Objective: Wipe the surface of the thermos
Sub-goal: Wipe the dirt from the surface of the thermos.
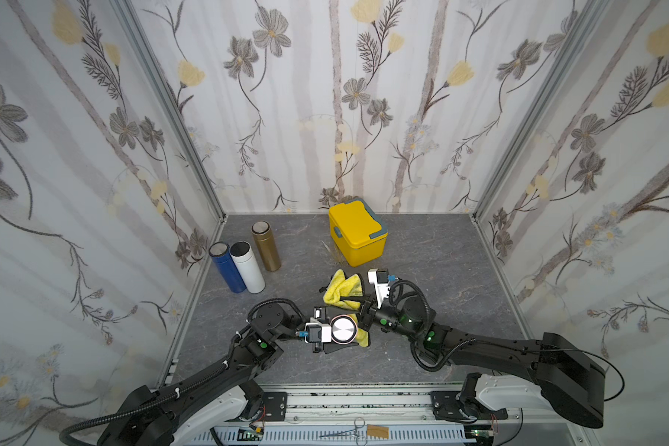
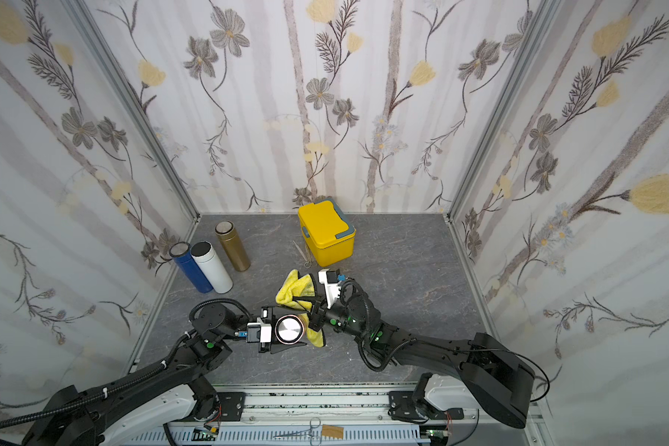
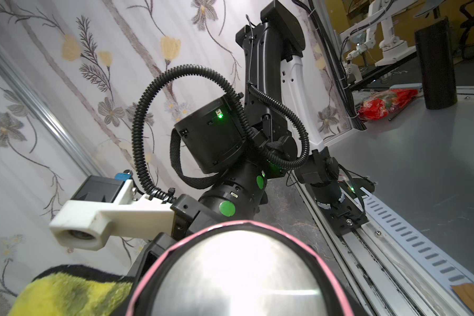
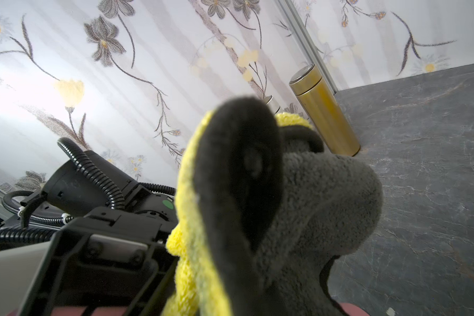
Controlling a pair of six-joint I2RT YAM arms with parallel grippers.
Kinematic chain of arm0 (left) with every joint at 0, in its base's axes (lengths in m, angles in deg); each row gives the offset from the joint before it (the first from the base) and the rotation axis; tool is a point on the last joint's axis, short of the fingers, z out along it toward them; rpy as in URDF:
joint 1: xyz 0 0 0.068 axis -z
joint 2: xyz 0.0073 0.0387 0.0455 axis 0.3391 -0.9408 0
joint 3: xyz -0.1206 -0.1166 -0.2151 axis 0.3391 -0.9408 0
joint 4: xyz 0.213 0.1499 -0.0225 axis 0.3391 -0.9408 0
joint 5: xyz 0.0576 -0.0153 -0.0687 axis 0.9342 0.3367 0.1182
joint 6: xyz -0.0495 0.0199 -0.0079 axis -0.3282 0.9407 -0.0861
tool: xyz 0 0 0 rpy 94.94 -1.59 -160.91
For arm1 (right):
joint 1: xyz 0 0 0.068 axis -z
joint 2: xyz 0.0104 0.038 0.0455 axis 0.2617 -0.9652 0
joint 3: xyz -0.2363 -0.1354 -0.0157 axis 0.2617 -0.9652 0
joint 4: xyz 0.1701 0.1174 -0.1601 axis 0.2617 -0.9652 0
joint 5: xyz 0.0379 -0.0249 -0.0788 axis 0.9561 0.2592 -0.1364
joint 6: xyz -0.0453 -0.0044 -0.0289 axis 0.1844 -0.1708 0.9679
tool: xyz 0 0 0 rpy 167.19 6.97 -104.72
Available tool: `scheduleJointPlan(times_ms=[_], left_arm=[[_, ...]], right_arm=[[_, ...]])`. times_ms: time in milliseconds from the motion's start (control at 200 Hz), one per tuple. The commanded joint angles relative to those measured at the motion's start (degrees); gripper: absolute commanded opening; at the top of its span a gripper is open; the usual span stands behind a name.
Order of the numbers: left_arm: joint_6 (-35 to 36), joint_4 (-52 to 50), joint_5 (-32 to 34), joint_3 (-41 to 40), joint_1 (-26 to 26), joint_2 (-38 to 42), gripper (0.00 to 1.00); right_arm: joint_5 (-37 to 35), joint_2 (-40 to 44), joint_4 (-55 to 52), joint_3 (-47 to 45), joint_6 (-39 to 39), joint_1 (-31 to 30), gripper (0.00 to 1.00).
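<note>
A pink thermos (image 1: 343,329) (image 2: 289,329) with a shiny steel cap is held upright above the table's front middle, and its cap fills the left wrist view (image 3: 238,273). My left gripper (image 1: 338,338) (image 2: 284,339) is shut on the thermos from the left side. A yellow and grey cloth (image 1: 342,289) (image 2: 292,289) (image 4: 312,205) hangs from my right gripper (image 1: 364,314) (image 2: 313,320), which is shut on it. The cloth's lower fold lies against the thermos's right side (image 1: 362,336). The cloth hides the right jaws in the right wrist view.
Blue (image 1: 226,270), white (image 1: 248,270) and gold (image 1: 267,247) thermoses stand at the back left by the wall. A yellow lidded box (image 1: 358,231) sits at the back middle, with tweezers (image 2: 302,253) beside it. The metal rail (image 1: 364,401) runs along the front edge.
</note>
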Motion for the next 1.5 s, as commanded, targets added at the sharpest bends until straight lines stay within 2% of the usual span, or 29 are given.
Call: scheduleJointPlan(times_ms=[0, 100, 185, 365, 470, 565, 759, 844, 929, 1004, 1094, 1229, 1369, 1494], left_arm=[[-5.12, 10.35, 6.99, -0.07, -0.16, 0.91, 0.00], [-10.47, 12.38, 14.56, -0.25, -0.07, 1.83, 0.00], [-15.20, 12.12, 21.34, 0.45, -0.06, 2.16, 0.00], [-24.95, 8.86, 33.51, 4.34, -0.07, 1.23, 0.00], [-26.73, 7.02, 36.75, 5.16, -0.05, 1.47, 0.00], [-28.68, 3.70, 40.65, 6.72, -0.07, 1.51, 0.00], [-32.54, -5.52, 43.47, 12.69, -0.09, 0.18, 0.00], [-34.82, -8.29, 47.36, 13.68, -0.07, 1.24, 0.00], [-35.35, -11.28, 50.47, 14.67, -0.07, 2.24, 0.00], [-35.52, -13.76, 51.14, 16.02, -0.07, 2.05, 0.00], [-36.51, -15.52, 50.52, 17.43, -0.07, 1.08, 0.00], [-38.23, -17.07, 49.38, 18.90, -0.07, -0.32, 0.00], [-39.67, -20.08, 51.55, 20.50, -0.07, -1.32, 0.00], [-41.46, -23.02, 55.96, 22.19, 0.10, -2.13, 0.00]], right_arm=[[-0.21, -3.41, 1.75, -2.47, -2.07, -0.12, 0.00], [0.19, -7.87, 9.41, -7.25, -4.77, 1.41, 0.00], [2.30, -7.53, 13.54, -8.84, -7.00, 3.18, 0.00], [0.02, 3.72, 1.59, -4.00, -3.47, 2.88, 0.00], [-2.18, 7.82, 1.13, -4.85, -3.04, 2.48, 0.00], [-5.74, 7.36, 1.94, -7.20, -1.81, 0.04, 0.00], [-5.47, 0.58, 11.09, -11.39, -3.50, -2.58, 0.00], [-6.09, 3.98, 5.38, -8.27, -1.55, -2.91, 0.00], [-9.93, 8.65, -2.71, -3.49, 2.92, -5.04, 0.00], [-12.98, 10.87, -7.33, 0.63, 6.03, -7.05, 0.00], [-13.22, 10.09, -8.20, 2.86, 6.16, -7.66, 0.00], [-14.81, 5.40, -5.14, -0.36, 4.15, -8.13, 0.00], [-15.11, 0.38, 5.65, -8.71, 2.09, -8.86, 0.00], [-15.76, 1.61, 1.66, -6.77, 3.64, -9.32, 0.00]])
